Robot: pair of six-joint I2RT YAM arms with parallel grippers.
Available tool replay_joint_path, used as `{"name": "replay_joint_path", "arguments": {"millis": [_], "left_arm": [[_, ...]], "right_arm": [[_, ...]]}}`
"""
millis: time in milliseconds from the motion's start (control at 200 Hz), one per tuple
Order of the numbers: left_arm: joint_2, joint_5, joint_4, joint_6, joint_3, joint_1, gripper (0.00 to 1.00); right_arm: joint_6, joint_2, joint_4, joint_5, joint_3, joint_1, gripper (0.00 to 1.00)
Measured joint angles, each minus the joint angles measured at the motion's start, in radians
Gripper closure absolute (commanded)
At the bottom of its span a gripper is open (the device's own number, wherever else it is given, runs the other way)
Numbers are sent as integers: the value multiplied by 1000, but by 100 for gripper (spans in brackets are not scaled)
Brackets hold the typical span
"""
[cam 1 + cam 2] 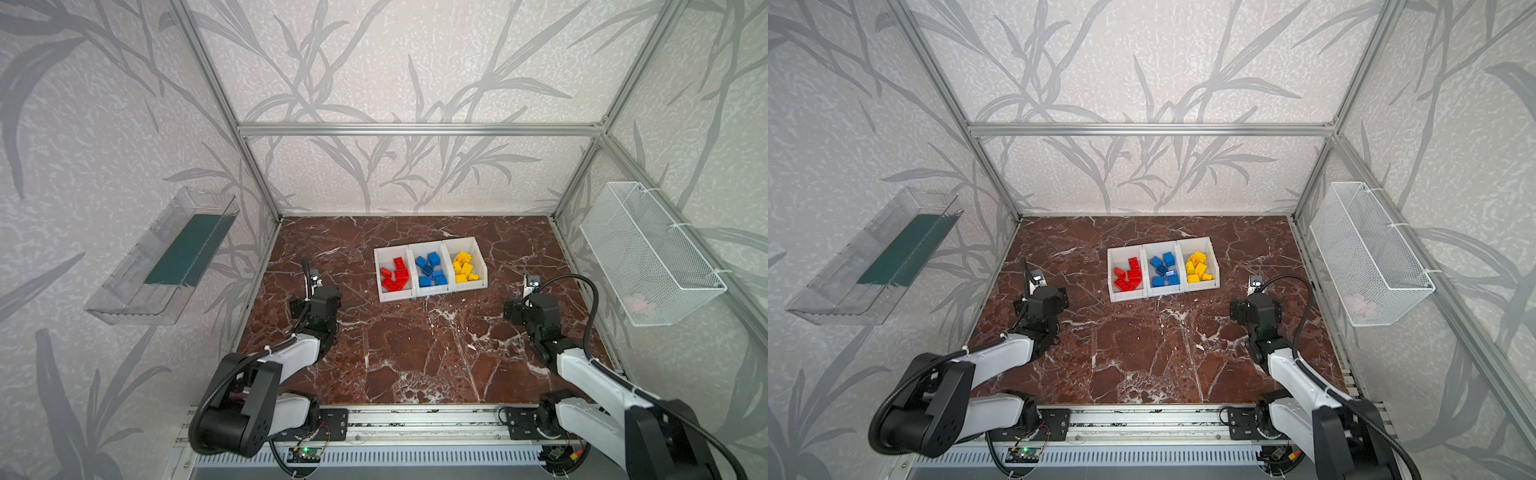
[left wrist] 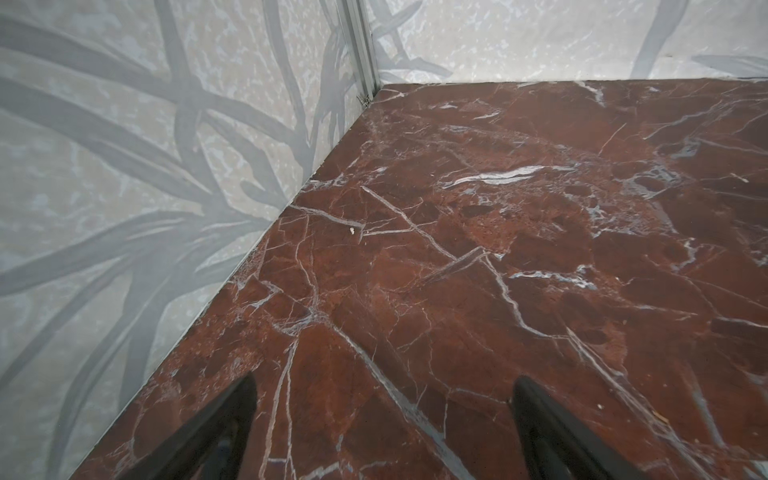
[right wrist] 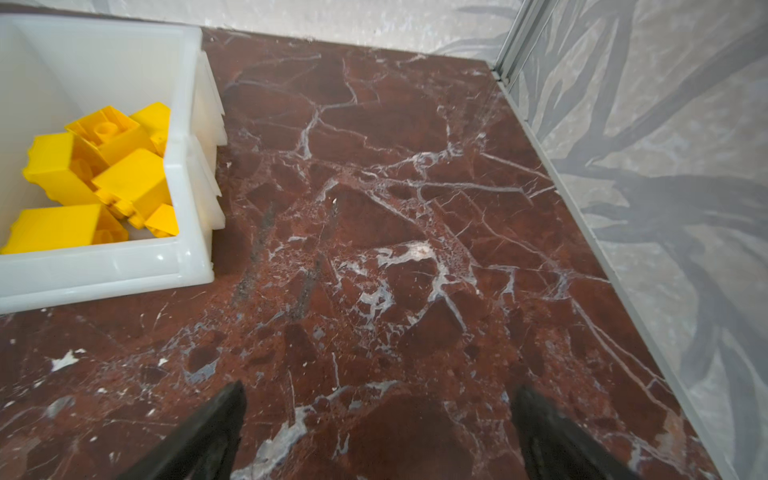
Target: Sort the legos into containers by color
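In both top views you had red legos [image 1: 395,276], blue legos [image 1: 430,270] and yellow legos [image 1: 464,268] each in one of the white containers [image 1: 432,292] on the counter [image 1: 415,353], none loose, so sorting looked done and your next move was likely just to park. The left wrist view showed your left end effector [image 2: 384,386] wide apart over bare counter, holding nothing. The right wrist view showed your right end effector [image 3: 380,388] equally spread and empty, near the yellow legos.

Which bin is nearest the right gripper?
The bin of yellow bricks, at the row's right end; the blue bin and red bin sit further left.
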Motion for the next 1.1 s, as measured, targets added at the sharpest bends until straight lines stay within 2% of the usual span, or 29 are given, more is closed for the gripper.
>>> {"name": "replay_joint_path", "arguments": {"millis": [115,215,370,555,1100], "left_arm": [[97,47,102,33,23,53,1],[184,128,203,37,36,117,1],[232,208,288,33,28,162,1],[234,248,346,32,27,162,1],[234,264,375,32,27,165,1]], "right_arm": [[-11,182,85,-14,62,-17,1],[-27,328,267,-47,101,-27,1],[-47,416,443,-81,72,-27,1],[-49,411,472,-90,71,-27,1],[-50,411,495,-93,71,-27,1]]}}
